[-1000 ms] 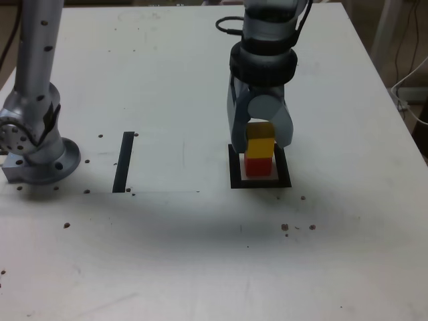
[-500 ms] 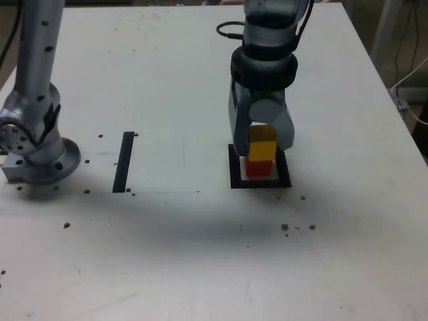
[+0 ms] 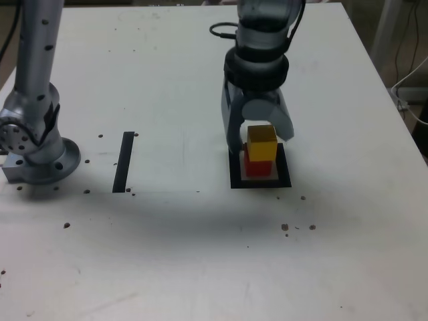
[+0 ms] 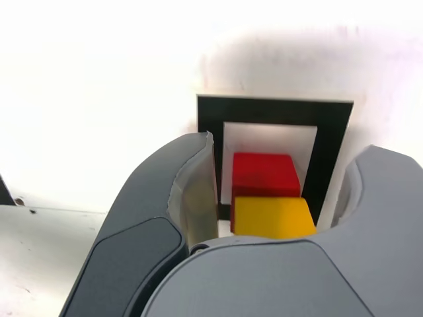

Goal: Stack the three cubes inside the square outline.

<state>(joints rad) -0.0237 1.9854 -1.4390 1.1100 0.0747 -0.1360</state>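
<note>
The yellow cube (image 3: 261, 142) sits on top of the red cube (image 3: 257, 166), and both stand inside the square outline (image 3: 260, 182) of black tape on the white bench (image 3: 200, 254). A second ago the end effector (image 3: 259, 136) was clamped on the yellow cube; now its jaws have spread, and in the wrist view there is a clear gap between each jaw and the yellow cube (image 4: 272, 217), so the block has been let go and stands on its own. The pair looks squarely aligned, the red cube (image 4: 264, 174) well within the white interior of the outline (image 4: 274, 109). That puts two of the three cubes in place; the green one is in neither view, so where it lies cannot be told.

The arm hangs over the stack, the end effector pointing down, its open jaws straddling the yellow cube on either side. To the exterior view's left lie a straight tape strip (image 3: 124, 161) and the arm's base (image 3: 37, 150).
</note>
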